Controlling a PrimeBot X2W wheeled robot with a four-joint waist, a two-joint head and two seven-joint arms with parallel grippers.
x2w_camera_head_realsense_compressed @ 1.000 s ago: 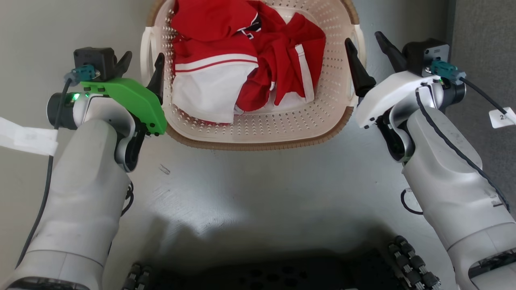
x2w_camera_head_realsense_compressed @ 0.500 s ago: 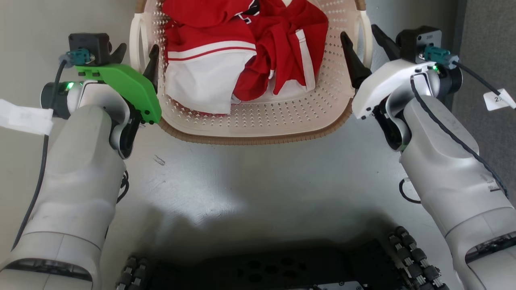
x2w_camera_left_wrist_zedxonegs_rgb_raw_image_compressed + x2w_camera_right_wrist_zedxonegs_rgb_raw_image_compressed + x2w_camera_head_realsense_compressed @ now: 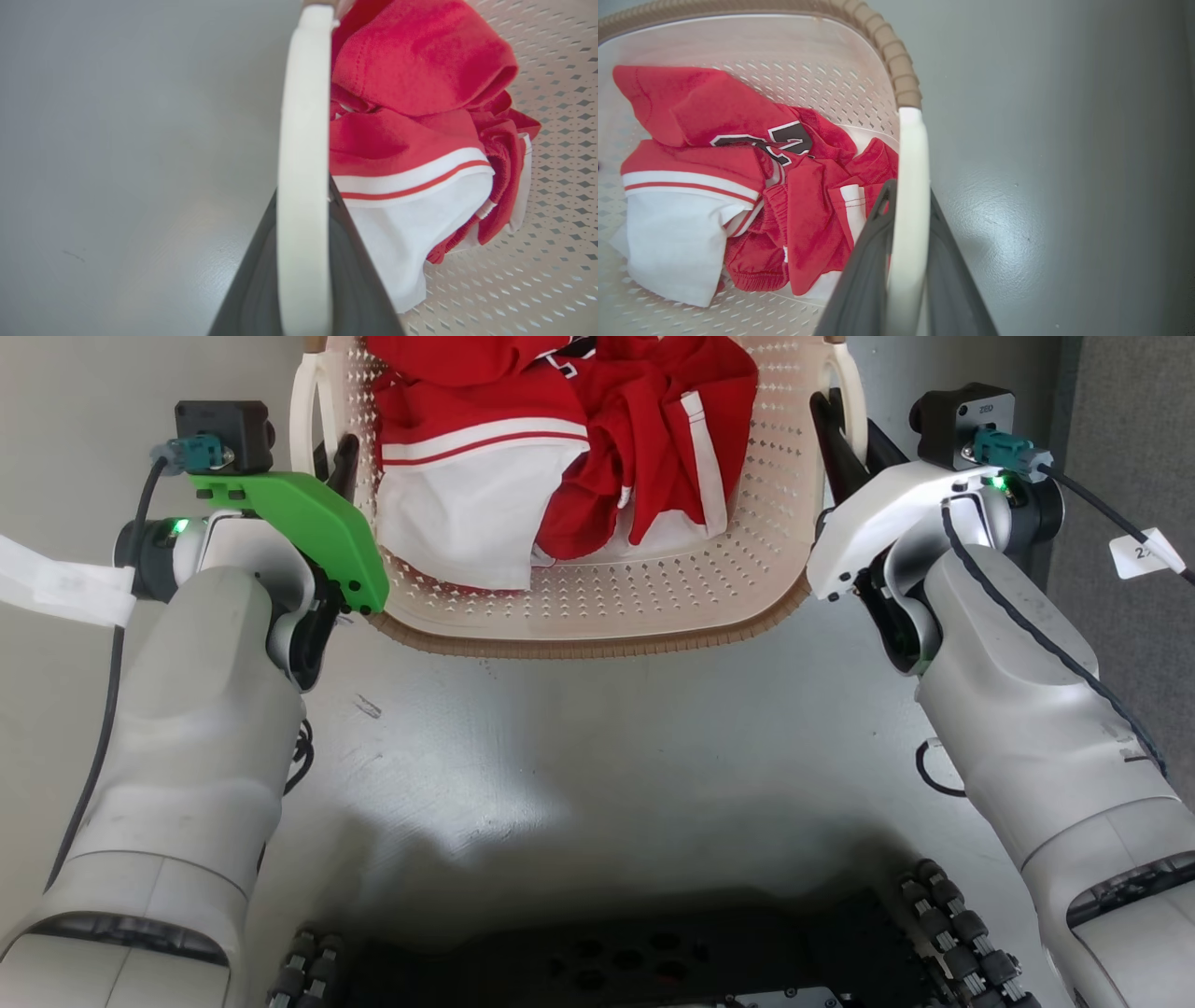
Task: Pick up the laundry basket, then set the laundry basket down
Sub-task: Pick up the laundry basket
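Left gripper [image 3: 329, 462] and right gripper [image 3: 848, 429] each clamp a side handle of the laundry basket [image 3: 597, 616], so the basket hangs or sits directly between them.

Under everything is the grey floor [image 3: 597, 756], glossy, with the robot's dark wheeled base [image 3: 616, 961] at the near edge of the head view. The basket lies at the far side of that floor. Its right side is close to the floor's right edge, where a darker, rougher strip [image 3: 1120, 420] begins. Whether its bottom touches the floor or is clear of it, I cannot tell.

Inside the basket, the red and white clothes [image 3: 560, 457] are heaped toward the far wall, leaving the near perforated wall bare. The white piece with a red stripe lies on the left gripper's side, and the red pieces lie on the right's.

In the left wrist view the left handle [image 3: 303, 140] runs straight up the middle, and the dark fingers [image 3: 252, 289] press against it from both sides. The right wrist view shows the same — the right handle [image 3: 908, 210] is pinched between the fingers [image 3: 864, 289], and the brown woven rim [image 3: 896, 60] meets its far end.

A small dark scuff [image 3: 369, 707] marks the floor beside the left forearm.
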